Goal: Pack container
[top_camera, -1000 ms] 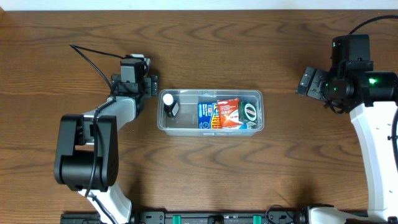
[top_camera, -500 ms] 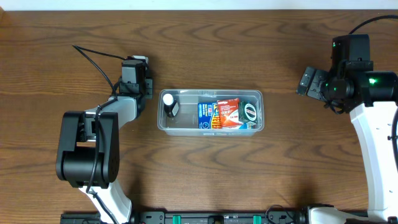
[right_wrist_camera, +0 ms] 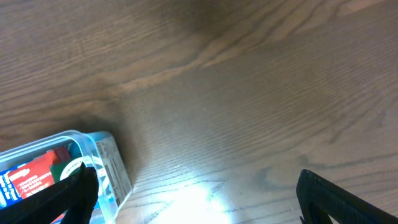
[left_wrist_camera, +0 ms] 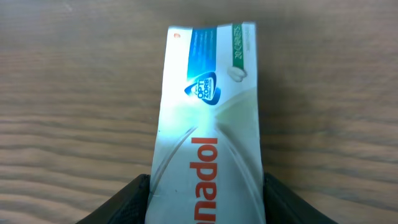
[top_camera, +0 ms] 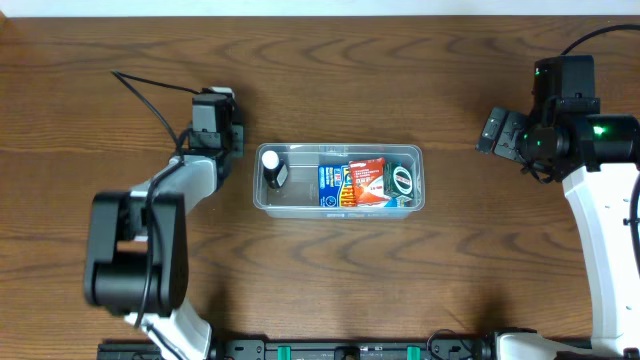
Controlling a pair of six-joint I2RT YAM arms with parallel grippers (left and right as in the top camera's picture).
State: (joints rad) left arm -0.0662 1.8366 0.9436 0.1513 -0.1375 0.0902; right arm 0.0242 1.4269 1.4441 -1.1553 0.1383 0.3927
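The clear plastic container lies at the table's centre, and its corner shows at the lower left of the right wrist view. Inside it are a white-capped bottle, a blue box, a red packet and a green item. My left gripper is just left of the container, over the table. In the left wrist view the left gripper is shut on a white, blue and green Panadol box that points away from me. My right gripper hovers far right, open and empty.
The dark wood table stretches all round the container. A black cable trails left behind the left arm. The right arm's white link runs down the right edge. A bright glare lies on the wood beneath the right gripper.
The left gripper's jaws have come in from wide open and closed on the Panadol box. The left arm has shifted slightly. The right arm has not moved.
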